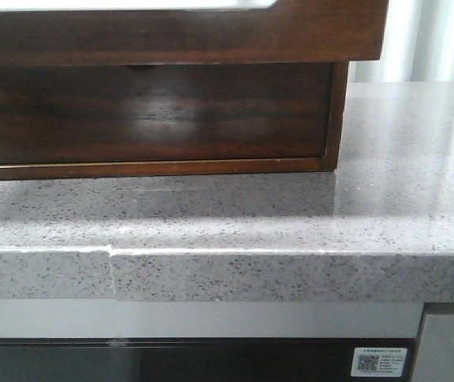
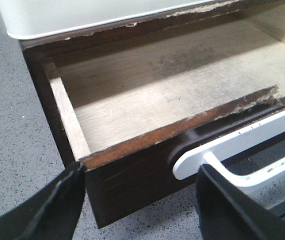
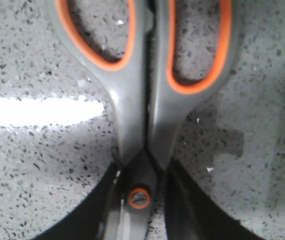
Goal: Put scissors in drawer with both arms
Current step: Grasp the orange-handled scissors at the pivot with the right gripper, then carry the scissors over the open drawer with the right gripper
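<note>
The scissors (image 3: 127,115) have grey handles lined in orange and an orange-ringed pivot, and they show only in the right wrist view, over the speckled counter. My right gripper (image 3: 142,167) is shut on them at the neck just by the pivot, one black finger on each side. The drawer (image 1: 171,36) is the upper dark brown front. It stands pulled out, and its pale wooden inside (image 2: 172,85) is empty. My left gripper (image 2: 141,170) is open, its fingers straddling the drawer's front corner without holding it. Neither gripper shows in the front view.
The lower drawer front (image 1: 147,111) sits shut under the pulled-out one. The grey speckled countertop (image 1: 291,231) runs to a front edge with a seam. A white bar-shaped piece (image 2: 232,147) lies beside the drawer front. A pale lid-like surface (image 2: 82,15) tops the cabinet.
</note>
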Available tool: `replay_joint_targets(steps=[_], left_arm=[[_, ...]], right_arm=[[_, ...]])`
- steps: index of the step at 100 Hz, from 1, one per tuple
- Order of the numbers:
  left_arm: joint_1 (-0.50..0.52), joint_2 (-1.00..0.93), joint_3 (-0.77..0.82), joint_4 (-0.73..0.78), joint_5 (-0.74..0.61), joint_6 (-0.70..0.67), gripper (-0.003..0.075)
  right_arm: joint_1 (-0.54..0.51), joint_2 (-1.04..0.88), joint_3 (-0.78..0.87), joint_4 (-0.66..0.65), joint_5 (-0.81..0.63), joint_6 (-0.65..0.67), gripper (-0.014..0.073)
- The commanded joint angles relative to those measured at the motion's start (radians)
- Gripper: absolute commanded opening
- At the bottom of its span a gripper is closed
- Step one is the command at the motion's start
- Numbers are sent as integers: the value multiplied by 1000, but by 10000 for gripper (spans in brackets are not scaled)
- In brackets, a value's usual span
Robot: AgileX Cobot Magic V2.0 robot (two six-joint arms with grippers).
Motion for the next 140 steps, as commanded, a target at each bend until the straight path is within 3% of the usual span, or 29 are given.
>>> replay_joint_targets(steps=[1, 42, 72, 99, 120, 140], left_arm=[[-11, -1, -34, -33, -48, -3, 439], [-11, -24, -34, -30, 43, -3, 439], [-9, -100, -34, -28, 64, -3, 439], [-9, -100, -34, -28, 60, -3, 439], [-9, -100, -34, -28, 59, -3, 439], [-9, -100, -34, -28, 59, -3, 439]], right_arm=[[-4, -36, -29, 9, 4, -16, 90], [-4, -47, -29, 9, 6, -38, -32], [-4, -127, -29, 11, 6, -40, -32], [5, -313, -29, 58, -6, -63, -32], [95, -492, -85, 79, -38, -127, -32], [267, -595, -197, 109, -71, -222, -32]])
